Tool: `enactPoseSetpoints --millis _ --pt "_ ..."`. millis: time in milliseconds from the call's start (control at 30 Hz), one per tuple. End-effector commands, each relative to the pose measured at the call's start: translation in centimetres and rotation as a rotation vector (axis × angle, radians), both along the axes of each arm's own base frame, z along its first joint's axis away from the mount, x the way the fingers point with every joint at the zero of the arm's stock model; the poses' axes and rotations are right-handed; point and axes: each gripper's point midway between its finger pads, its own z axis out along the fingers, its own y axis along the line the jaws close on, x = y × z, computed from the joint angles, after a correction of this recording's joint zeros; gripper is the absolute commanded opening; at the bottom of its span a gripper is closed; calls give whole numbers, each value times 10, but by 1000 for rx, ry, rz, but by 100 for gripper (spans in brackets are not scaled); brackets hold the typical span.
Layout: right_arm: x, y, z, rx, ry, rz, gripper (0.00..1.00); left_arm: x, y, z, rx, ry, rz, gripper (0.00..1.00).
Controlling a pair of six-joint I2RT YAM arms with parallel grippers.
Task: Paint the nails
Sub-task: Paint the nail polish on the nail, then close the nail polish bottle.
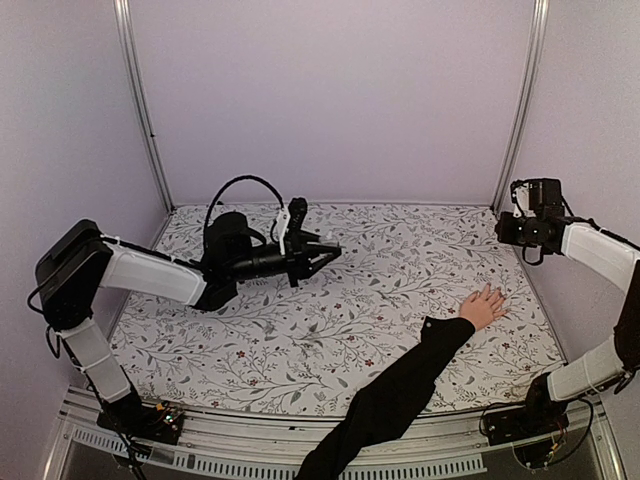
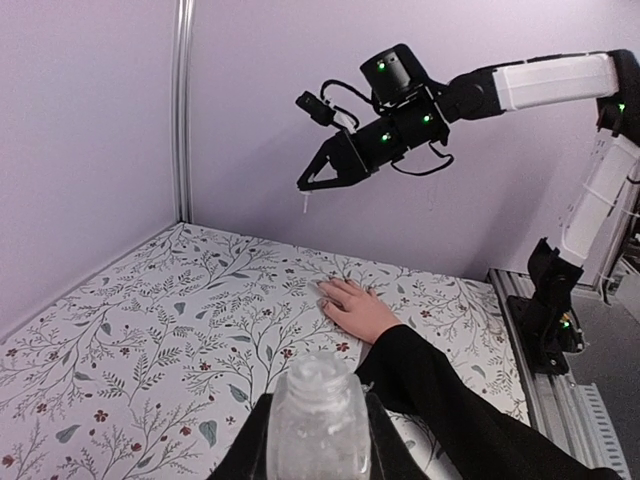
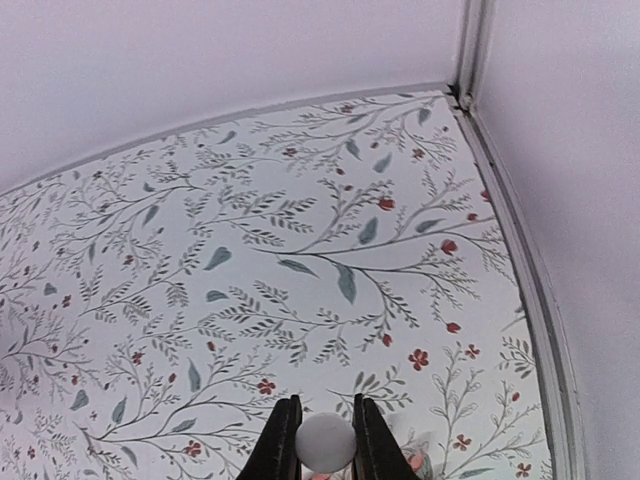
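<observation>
Right tool (image 2: 306, 186) pinches a white brush cap (image 3: 324, 441) high above the hand (image 1: 483, 306); left tool (image 2: 318, 440) clamps the bottle (image 2: 320, 395). Misjudged descent could smear skin around the nails (image 2: 324, 291).

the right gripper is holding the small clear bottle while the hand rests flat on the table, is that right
Not quite. The small clear bottle is held by the left gripper, not the right gripper; the left wrist view shows it between that arm's own fingers. The hand does rest flat on the table.
</observation>
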Motion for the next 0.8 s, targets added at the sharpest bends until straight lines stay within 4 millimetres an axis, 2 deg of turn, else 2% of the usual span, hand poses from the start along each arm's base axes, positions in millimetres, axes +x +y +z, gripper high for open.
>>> enactPoseSetpoints --millis 0,200,367,600,767 --pt "-5 69 53 67 -126 310 0 -14 12 26 -56 -98 -33 0" --pt "-29 139 117 100 -264 609 0 -40 17 24 -47 -125 -109 0" --pt "-64 199 160 115 -344 836 0 -62 19 27 -43 -177 -157 0" --pt "-122 262 206 172 -435 1122 0 -94 10 34 -54 -232 -246 0" --pt "-164 296 217 181 -439 1304 0 -112 1 37 -63 -242 -295 0"
